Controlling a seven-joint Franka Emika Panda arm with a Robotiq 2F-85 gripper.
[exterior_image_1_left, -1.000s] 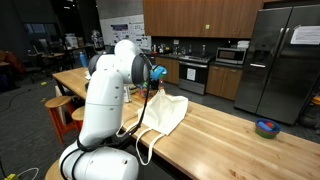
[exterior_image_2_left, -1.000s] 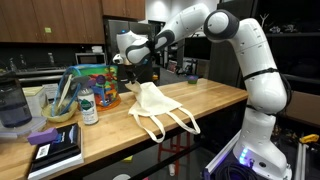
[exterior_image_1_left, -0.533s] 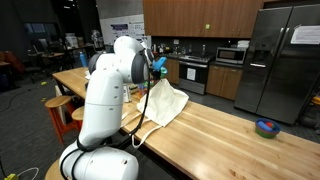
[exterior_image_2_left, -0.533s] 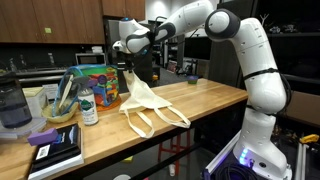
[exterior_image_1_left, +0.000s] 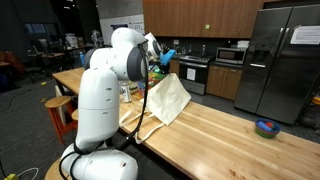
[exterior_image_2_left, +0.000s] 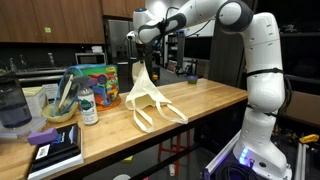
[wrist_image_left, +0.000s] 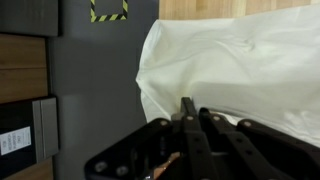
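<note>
My gripper (exterior_image_2_left: 146, 38) is shut on the top of a cream cloth tote bag (exterior_image_2_left: 143, 90) and holds it up so it hangs down over the wooden table (exterior_image_2_left: 200, 100). The bag's lower end and its long handles (exterior_image_2_left: 160, 113) still rest on the tabletop. In an exterior view the bag (exterior_image_1_left: 166, 98) hangs below the gripper (exterior_image_1_left: 163, 58). In the wrist view the bag (wrist_image_left: 240, 70) fills the upper right, and the black fingers (wrist_image_left: 195, 118) are pinched together on its fabric.
At one end of the table stand a water bottle (exterior_image_2_left: 88, 106), a bowl (exterior_image_2_left: 60, 111), a colourful box (exterior_image_2_left: 95, 82), a blender jug (exterior_image_2_left: 10, 105) and books (exterior_image_2_left: 55, 148). A blue bowl (exterior_image_1_left: 266, 127) sits at the far end. Stools (exterior_image_1_left: 60, 105) stand beside the table.
My gripper has risen with the bag in it and shifted sideways. The bag went from being held up lower and draped over the table to hanging nearly upright, with only its bottom and handles on the table.
</note>
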